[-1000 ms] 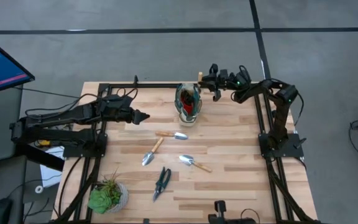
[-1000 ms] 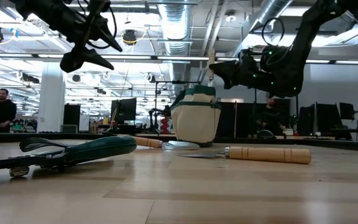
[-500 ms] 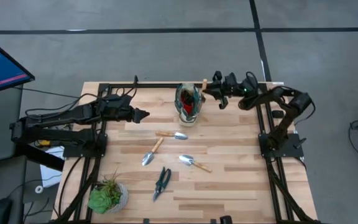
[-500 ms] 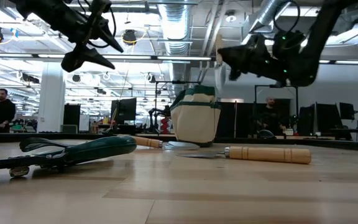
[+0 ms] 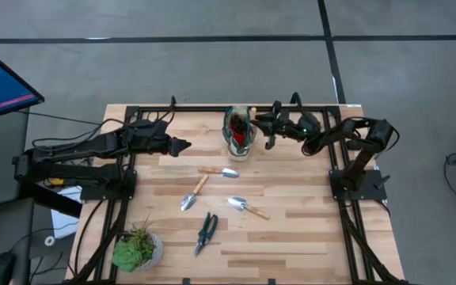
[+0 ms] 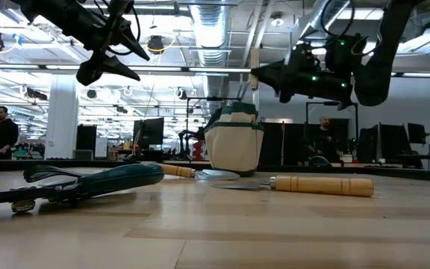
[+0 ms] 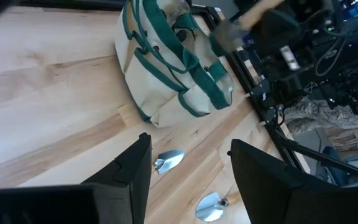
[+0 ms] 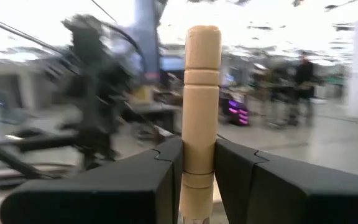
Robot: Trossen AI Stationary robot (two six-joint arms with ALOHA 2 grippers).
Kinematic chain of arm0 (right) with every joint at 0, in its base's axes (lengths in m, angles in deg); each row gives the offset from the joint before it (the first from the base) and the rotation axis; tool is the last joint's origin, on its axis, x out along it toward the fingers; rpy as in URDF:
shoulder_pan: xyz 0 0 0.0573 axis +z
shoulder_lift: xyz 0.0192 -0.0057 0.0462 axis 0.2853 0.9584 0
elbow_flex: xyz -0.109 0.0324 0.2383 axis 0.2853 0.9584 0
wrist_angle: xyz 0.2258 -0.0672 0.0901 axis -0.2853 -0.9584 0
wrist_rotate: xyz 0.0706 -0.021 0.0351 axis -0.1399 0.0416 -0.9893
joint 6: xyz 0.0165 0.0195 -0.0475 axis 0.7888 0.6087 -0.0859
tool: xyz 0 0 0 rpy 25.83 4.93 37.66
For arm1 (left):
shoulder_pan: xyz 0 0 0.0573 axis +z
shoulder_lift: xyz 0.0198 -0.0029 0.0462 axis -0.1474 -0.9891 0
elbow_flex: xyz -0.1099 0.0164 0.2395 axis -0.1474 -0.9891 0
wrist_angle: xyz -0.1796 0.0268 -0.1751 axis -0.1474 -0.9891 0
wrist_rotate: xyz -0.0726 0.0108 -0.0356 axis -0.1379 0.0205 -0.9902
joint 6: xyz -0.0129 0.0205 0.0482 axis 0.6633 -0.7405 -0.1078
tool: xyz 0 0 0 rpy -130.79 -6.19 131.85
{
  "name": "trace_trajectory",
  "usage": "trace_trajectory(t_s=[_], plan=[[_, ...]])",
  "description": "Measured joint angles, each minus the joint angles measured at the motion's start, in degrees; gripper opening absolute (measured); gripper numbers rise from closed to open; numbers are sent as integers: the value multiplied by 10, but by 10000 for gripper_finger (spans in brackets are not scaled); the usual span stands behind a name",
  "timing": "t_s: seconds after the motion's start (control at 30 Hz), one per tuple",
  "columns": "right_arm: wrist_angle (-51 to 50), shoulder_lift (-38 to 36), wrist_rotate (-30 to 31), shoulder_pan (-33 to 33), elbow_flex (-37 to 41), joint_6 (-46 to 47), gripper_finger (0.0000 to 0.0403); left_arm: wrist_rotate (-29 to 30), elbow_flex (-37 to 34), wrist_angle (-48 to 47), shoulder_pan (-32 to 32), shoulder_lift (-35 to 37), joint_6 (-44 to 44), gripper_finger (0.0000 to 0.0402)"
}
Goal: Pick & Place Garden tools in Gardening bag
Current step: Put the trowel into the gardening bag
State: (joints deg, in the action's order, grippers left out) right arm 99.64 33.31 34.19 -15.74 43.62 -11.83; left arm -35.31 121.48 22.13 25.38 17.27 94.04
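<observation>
Nearest the front edge of the table (image 5: 291,237) lay the shears (image 5: 206,232), dark handles, untouched, with a potted plant (image 5: 136,248) off toward the left corner. Behind them, two trowels (image 5: 193,192) (image 5: 247,207) sat flat on the wood, and a third tool (image 5: 219,171) lay a little farther back, all three apart from one another.

Left gripper (image 5: 182,146) hung above the table left of the bag, fingers (image 7: 132,171) spread, nothing between them. It looked to be waiting.

Bag (image 5: 240,131) stood upright at the back of the table, mouth open, something red showing inside.

Right gripper (image 5: 264,124) was raised just right of the bag's rim. Its fingers (image 8: 160,171) were closed on a wooden handle (image 8: 199,99), the handle standing up between the pads. The tool's head was not visible.

Step judged in hand: carrying one tool to the bag. Next move would need the gripper brought squarely above the mouth, then let go so the tool drops inside without catching the loop handles.
</observation>
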Motion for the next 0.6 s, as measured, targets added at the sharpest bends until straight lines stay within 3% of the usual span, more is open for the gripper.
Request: trace_trajectory(t_s=[0.37, 0.6], plan=[[-42, 0, 80, 7, 3, -43, 61, -11, 0, 5, 0, 0, -2, 175], [-46, 0, 93, 12, 3, -48, 61, -11, 0, 8, 0, 0, -2, 175]])
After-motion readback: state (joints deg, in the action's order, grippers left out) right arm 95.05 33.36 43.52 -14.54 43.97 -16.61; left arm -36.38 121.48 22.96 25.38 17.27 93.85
